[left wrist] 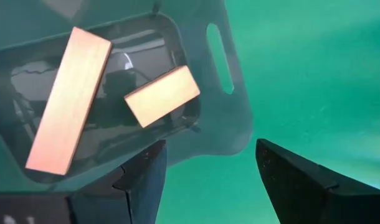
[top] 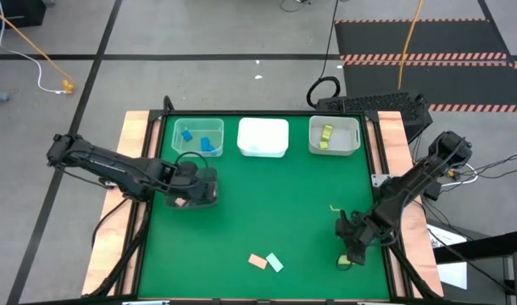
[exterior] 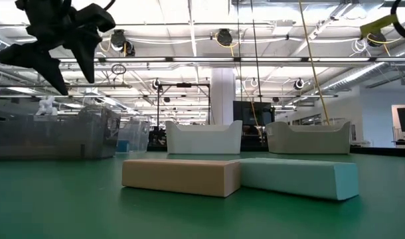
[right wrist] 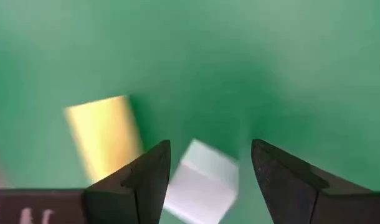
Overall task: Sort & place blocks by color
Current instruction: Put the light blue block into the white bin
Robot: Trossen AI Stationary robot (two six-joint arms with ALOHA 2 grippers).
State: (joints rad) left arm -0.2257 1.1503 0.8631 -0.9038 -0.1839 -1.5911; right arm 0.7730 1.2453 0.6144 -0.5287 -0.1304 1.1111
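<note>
Your left gripper [left wrist: 205, 177], fingers spread wide and empty, hangs over a clear bin [left wrist: 233, 127] holding two salmon blocks [left wrist: 162, 95]; your right gripper [right wrist: 205, 177], wide and empty, hovers at the desk's [top: 267, 203] near right above a yellow-green block [right wrist: 103, 134] and a pale block [right wrist: 199, 180]; salmon and mint blocks [top: 266, 262] lie near centre.

A green table mat [top: 267, 203] is framed by pale wooden edges [top: 133, 135]. Three bins are lined up along its far side: a clear bin [top: 175, 129], a white bin [top: 263, 137] and another clear bin [top: 355, 135]. A black keyboard [top: 373, 103] and an orange cable [top: 25, 38] are seen on the grey floor beyond.
</note>
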